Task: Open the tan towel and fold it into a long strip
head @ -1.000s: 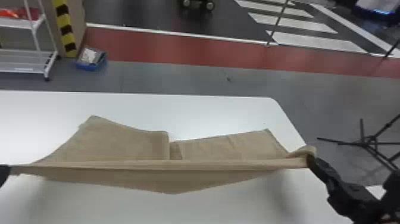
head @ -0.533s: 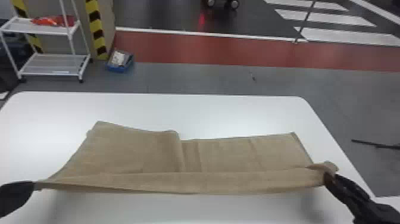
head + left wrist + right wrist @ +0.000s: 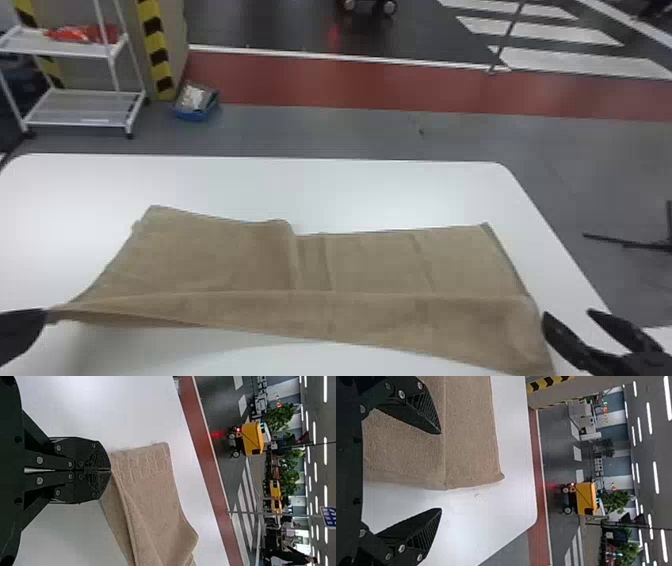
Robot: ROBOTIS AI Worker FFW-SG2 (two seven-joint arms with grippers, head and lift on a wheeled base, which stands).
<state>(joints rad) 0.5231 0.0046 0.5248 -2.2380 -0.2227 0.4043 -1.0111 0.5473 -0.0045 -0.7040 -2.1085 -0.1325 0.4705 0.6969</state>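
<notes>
The broad white table with rounded corners [image 3: 350, 185] bears everything here, probably because a flat top lets cloth be drawn straight. Across its near part, long from left to right, lies the tan, soft-napped cloth towel [image 3: 210, 255], partly opened, with a creased step near the middle of its far edge and a loose band along its near side. That band runs from a lifted near left corner down to the near right, which suggests the near edge is being squared or turned for the long strip (the uneven far edge may still want straightening). The black left gripper with two flat fingers [image 3: 110, 470] is clenched on that corner, its tips together with cloth between them, likely to anchor the edge. The matching black right gripper [image 3: 441, 471] is at the towel's right end, released, its fingers spread wide with nothing pinched; one is over the cloth, the other beyond its side, and whether either touches it cannot be told.
</notes>
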